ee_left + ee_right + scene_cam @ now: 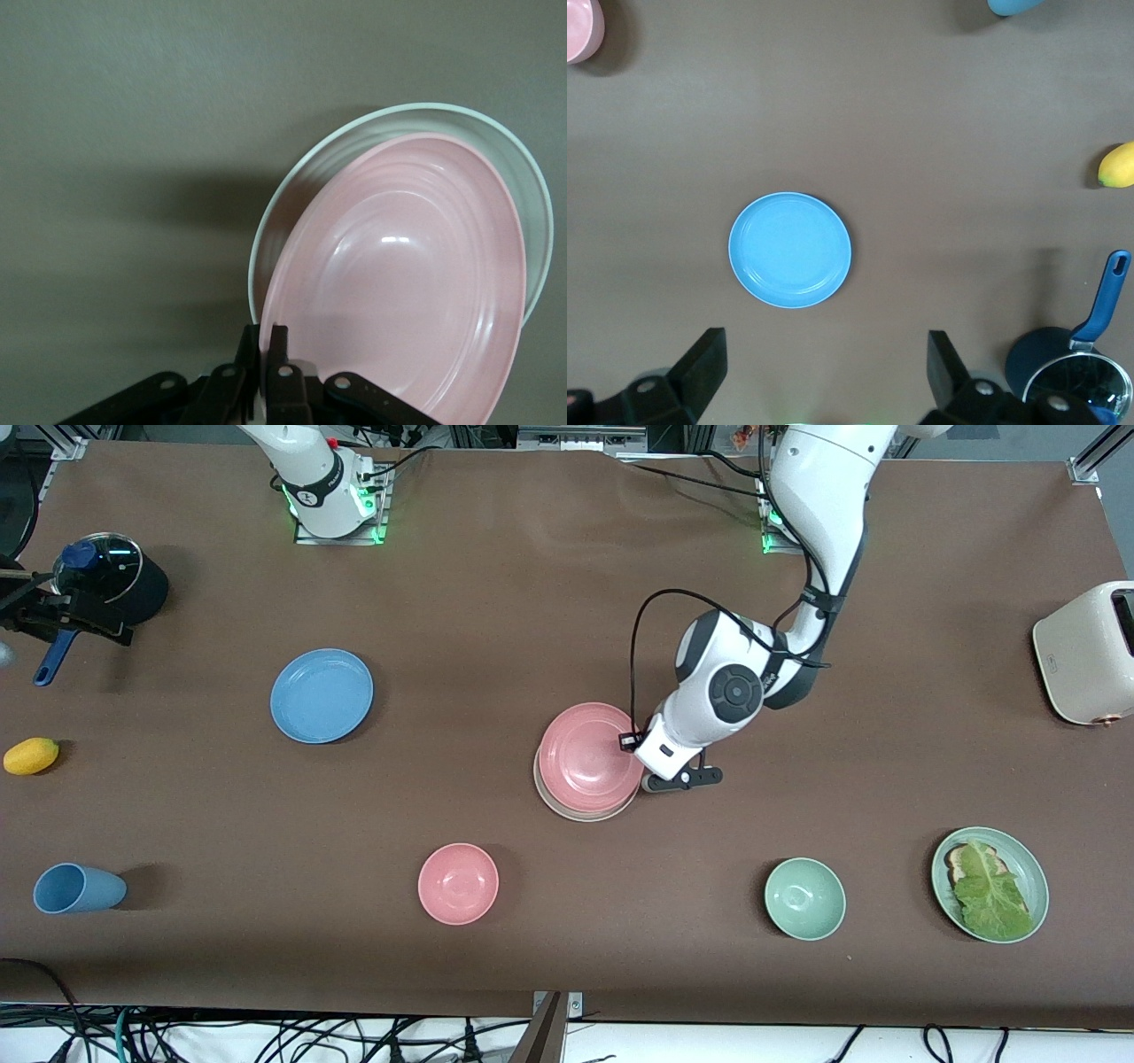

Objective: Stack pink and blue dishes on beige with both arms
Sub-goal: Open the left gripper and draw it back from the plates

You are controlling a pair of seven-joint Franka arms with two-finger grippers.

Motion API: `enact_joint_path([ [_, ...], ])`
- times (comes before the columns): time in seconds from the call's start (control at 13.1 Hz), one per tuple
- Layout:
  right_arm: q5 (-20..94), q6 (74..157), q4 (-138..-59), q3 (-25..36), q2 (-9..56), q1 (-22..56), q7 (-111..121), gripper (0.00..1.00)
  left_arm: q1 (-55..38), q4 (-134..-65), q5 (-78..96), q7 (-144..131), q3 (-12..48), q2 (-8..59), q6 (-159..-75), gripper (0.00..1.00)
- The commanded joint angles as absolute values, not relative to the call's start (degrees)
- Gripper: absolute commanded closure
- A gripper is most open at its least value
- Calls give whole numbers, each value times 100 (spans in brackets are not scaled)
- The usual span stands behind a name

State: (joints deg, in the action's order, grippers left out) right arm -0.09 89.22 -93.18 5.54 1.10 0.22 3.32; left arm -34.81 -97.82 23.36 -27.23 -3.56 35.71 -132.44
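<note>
The pink plate point(586, 755) sits tilted over the beige plate point(567, 811), whose rim shows along the side nearer the front camera. My left gripper point(634, 744) is shut on the pink plate's rim at the side toward the left arm's end. The left wrist view shows the two fingers point(277, 341) pinching the pink plate point(399, 283), with the beige plate point(532, 190) under it. The blue plate point(322, 695) lies flat toward the right arm's end. My right gripper point(828, 359) hangs open high above the table by the blue plate point(790, 250), at the left edge of the front view.
A pink bowl point(458, 883), a blue cup point(78, 888) on its side, a green bowl point(804, 898) and a green plate with lettuce point(1036, 886) line the near side. A lidded pot point(111, 584), a yellow fruit point(31, 755) and a toaster point(1088, 654) stand at the ends.
</note>
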Motion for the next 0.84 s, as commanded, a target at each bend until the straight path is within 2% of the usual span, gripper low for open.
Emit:
enact_joint_path([
  [0.0,-9,8903,-9290,545,105,-9,413,0,-3682,-9914,2171,-3128,-422,3436,-13315,100],
  [0.15,-9,8903,-9290,545,105,-9,413,0,-3683,-9914,2171,-3129,-439,3445,-13350,100],
  [0.3,-9,8895,-9290,545,105,-9,413,0,-3622,-9888,2171,-3077,-448,3454,-13351,77],
  [0.46,-9,8912,-9290,545,105,-9,413,0,-3578,-9879,2171,-3050,-457,3454,-13342,63],
  [0.53,-9,8903,-9290,545,114,-9,413,0,-3560,-9870,2171,-3041,-457,3454,-13342,50],
  [0.76,-17,8903,-9290,545,123,-9,413,0,-3463,-9835,2171,-3058,-466,3393,-13289,40],
])
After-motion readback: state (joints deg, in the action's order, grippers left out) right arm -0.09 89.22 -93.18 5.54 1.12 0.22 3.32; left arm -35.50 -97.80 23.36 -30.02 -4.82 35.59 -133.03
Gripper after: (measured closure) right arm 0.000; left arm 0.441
